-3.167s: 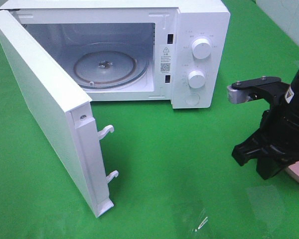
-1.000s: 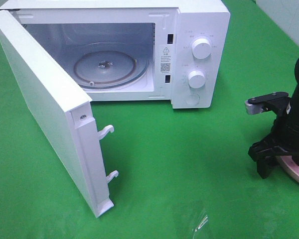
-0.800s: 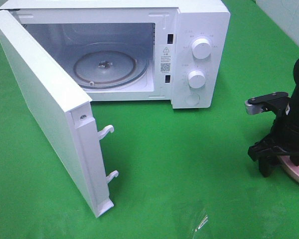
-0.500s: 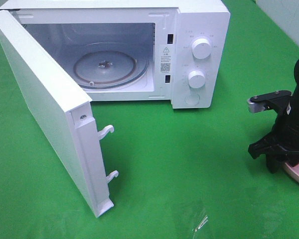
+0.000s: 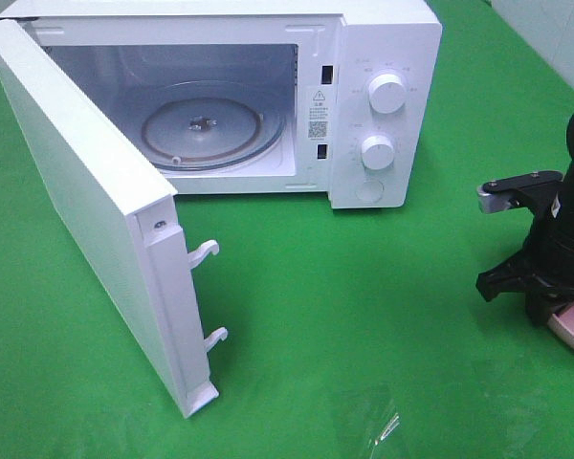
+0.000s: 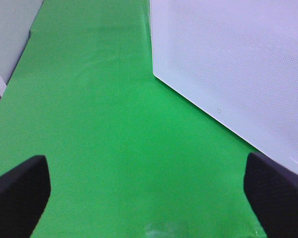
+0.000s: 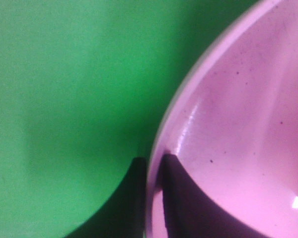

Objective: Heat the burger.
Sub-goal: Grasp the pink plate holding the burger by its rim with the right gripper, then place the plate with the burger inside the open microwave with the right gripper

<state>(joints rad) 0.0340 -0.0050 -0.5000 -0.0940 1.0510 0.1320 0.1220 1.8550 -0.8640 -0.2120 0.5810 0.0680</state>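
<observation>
left gripper: fingers spread wide, nothing between them, low over green cloth, just beside outer face of microwave door. right gripper at 4 o'clock in high view: fingers drawn close, pinching rim of pink plate, one inside, one outside. burger: not in any view, place cannot tell. door stands swung open at 8 o'clock. microwave far at 12 o'clock, glass turntable inside, two knobs on panel.
</observation>
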